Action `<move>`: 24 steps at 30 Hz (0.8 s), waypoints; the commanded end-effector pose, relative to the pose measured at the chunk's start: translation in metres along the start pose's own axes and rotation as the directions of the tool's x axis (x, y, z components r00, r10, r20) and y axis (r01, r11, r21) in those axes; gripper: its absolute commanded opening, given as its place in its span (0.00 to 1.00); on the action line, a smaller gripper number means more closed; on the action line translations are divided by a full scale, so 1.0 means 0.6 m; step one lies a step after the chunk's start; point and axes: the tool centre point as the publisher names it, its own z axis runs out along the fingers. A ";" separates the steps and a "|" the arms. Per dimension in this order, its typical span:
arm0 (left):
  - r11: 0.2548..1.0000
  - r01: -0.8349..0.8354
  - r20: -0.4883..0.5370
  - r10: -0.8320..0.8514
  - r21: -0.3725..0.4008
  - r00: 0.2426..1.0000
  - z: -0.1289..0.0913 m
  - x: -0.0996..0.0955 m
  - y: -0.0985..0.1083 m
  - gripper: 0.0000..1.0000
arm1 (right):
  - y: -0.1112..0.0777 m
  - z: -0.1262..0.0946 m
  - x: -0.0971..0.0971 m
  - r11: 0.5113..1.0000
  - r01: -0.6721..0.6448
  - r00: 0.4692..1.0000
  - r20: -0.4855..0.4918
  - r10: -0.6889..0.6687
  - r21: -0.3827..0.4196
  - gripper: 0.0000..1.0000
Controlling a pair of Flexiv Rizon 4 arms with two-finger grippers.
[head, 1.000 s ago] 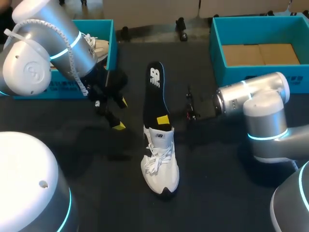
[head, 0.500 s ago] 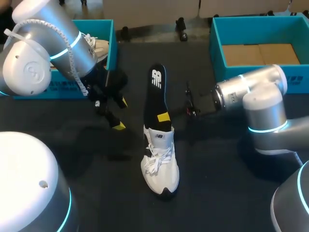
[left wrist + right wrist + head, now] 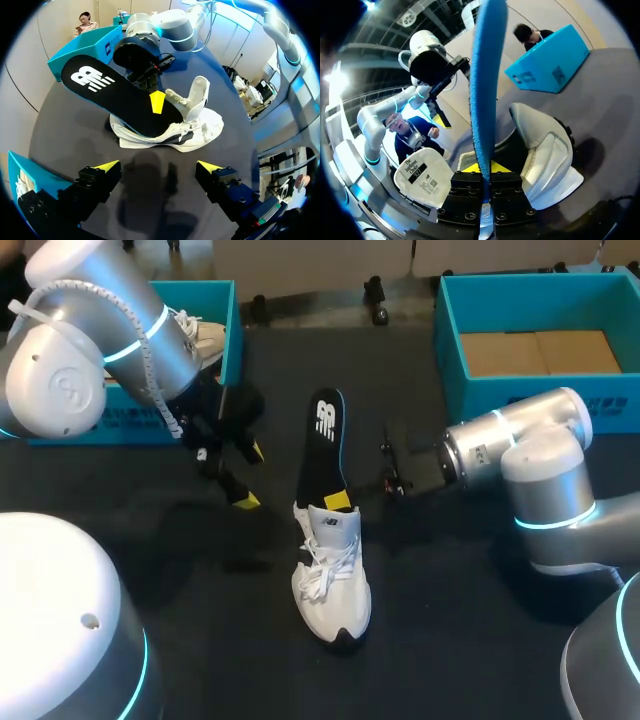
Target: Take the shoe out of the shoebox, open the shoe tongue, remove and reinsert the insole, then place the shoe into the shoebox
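Insole (image 3: 325, 440) work is the step in hand. The black insole stands half out of the white shoe (image 3: 333, 590) in the middle of the frame. Its lower end is down inside the opening and its free end points toward the top of the frame. My right gripper (image 3: 339, 502) is clamped on the insole's edge just above the shoe's opening; the right wrist view shows both fingers pinching it. My left gripper (image 3: 240, 478) hangs wide open and empty, left of the shoe and well apart from it. To do this cleanly I would keep the insole in line with the shoe's length and its edge clear of the raised tongue (image 3: 338, 524). I judge the unheld shoe may slide on the tabletop (image 3: 450, 640), so the left gripper could pin it.
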 end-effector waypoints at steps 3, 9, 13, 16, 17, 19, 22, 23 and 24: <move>1.000 0.001 0.002 -0.001 -0.003 1.000 0.000 0.001 -0.001 1.00 | -0.008 0.002 0.010 1.000 0.016 0.999 0.034 -0.016 -0.005 0.10; 1.000 0.001 0.002 -0.001 -0.003 1.000 0.000 0.001 -0.001 1.00 | 0.031 -0.008 0.005 0.996 0.080 0.995 0.049 -0.081 0.029 0.30; 1.000 0.001 0.002 -0.001 -0.003 1.000 0.000 0.001 -0.001 1.00 | 0.047 -0.002 -0.012 0.994 0.098 0.995 0.029 -0.099 0.046 0.29; 1.000 0.001 0.002 -0.001 -0.003 1.000 0.000 0.001 -0.001 1.00 | 0.052 0.001 -0.020 0.993 0.105 0.994 0.018 -0.106 0.052 0.27; 1.000 0.001 0.002 -0.001 -0.003 1.000 0.000 0.001 -0.001 1.00 | 0.052 0.002 -0.021 0.993 0.105 0.994 0.015 -0.106 0.054 0.27; 1.000 0.001 0.002 -0.001 -0.003 1.000 0.000 0.001 -0.001 1.00 | 0.052 0.003 -0.024 0.993 0.106 0.994 0.007 -0.106 0.055 0.23; 1.000 0.001 0.002 -0.001 -0.003 1.000 0.000 0.001 -0.001 1.00 | 0.048 0.005 -0.025 0.994 0.093 0.996 -0.008 -0.093 0.061 0.00; 1.000 0.001 0.002 -0.001 -0.003 1.000 0.000 0.001 -0.001 1.00 | 0.046 0.005 -0.025 0.994 0.086 0.996 -0.012 -0.086 0.062 0.00; 1.000 0.001 0.002 -0.001 -0.003 1.000 0.000 0.001 -0.001 1.00 | 0.043 0.005 -0.024 0.995 0.073 0.997 -0.015 -0.073 0.069 0.00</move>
